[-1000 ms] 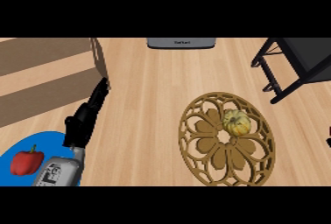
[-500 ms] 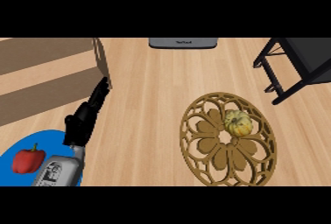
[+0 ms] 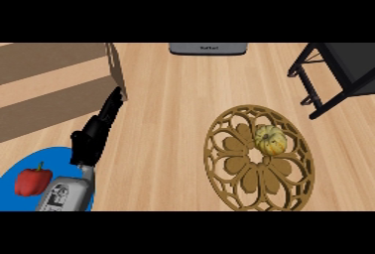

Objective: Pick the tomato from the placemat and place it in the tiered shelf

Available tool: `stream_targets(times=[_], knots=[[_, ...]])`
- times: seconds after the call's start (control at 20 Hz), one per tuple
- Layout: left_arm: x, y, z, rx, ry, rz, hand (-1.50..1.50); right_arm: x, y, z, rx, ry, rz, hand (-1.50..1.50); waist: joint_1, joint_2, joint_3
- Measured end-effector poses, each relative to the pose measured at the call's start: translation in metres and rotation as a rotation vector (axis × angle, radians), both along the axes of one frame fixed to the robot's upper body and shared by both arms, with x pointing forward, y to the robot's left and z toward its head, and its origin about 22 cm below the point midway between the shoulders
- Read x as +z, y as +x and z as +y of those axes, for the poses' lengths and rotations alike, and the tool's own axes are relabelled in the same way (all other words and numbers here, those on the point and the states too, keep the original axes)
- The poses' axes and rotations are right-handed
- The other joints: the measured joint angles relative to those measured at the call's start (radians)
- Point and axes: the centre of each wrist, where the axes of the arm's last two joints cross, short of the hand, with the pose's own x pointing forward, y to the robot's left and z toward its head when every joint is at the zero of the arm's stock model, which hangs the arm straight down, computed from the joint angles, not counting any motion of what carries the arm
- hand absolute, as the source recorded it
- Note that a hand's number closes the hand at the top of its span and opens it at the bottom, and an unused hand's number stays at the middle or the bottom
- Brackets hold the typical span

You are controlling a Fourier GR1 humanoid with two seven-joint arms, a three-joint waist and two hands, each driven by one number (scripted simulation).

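The tomato [image 3: 270,140] is yellow-green and ribbed. It lies on the right half of a round brown openwork placemat [image 3: 242,171] at the right of the head view. The black tiered shelf [image 3: 338,69] stands at the upper right, beyond the placemat. My left hand [image 3: 93,135] rests at the left with straight fingers pointing up and away, holding nothing, far from the tomato. Its grey forearm [image 3: 66,192] comes in from the lower edge. My right hand does not show.
A red bell pepper [image 3: 32,181] lies on a blue plate [image 3: 16,168] at the lower left, beside my left forearm. A grey appliance [image 3: 209,48] sits at the counter's far edge. A darker wooden block [image 3: 55,79] fills the upper left.
A small dark shape at the right edge one second ago no longer shows. The left hand, tomato and placemat have not moved.
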Motion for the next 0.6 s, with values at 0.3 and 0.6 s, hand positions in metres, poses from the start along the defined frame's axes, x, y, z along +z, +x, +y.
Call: stream_targets(times=[0.3,0.6], knots=[[0.004,0.004,0.003,0.003,0.002,0.002,0.00,-0.005,0.023,-0.005,-0.022,-0.084,-0.037,1.50,0.000,0.000,0.000],[0.001,0.005,0.000,-0.004,-0.004,0.004,0.00,-0.023,0.056,-0.014,-0.050,-0.133,-0.058,1.50,0.001,0.001,0.000]])
